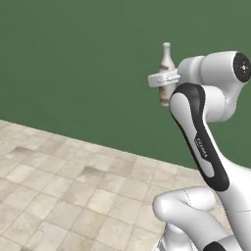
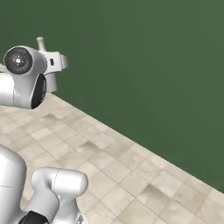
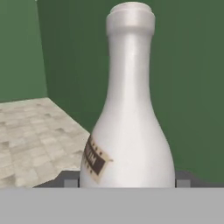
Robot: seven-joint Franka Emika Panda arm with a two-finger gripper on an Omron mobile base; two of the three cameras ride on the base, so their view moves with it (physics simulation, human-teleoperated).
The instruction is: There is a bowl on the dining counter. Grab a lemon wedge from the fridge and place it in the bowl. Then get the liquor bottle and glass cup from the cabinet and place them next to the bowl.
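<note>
The liquor bottle (image 3: pixel 129 131) is pale and slim, with a narrow neck and a brownish label band low on its left side. It stands upright between my two dark fingertips (image 3: pixel 70 180), close to the hand camera. In the left base view the liquor bottle (image 1: pixel 166 61) is held high in the air in front of the green wall, with my gripper (image 1: pixel 165 84) shut around its body. From the right base view its neck (image 2: pixel 41 43) sticks up behind the arm's joint. The bowl, lemon wedge, glass cup, fridge, cabinet and dining counter are out of view.
A plain dark green wall (image 1: pixel 78 59) runs across the back. Below it lies a beige tiled floor (image 1: pixel 63 181). A corner of the green wall (image 3: pixel 41 48) shows at the left of the hand view.
</note>
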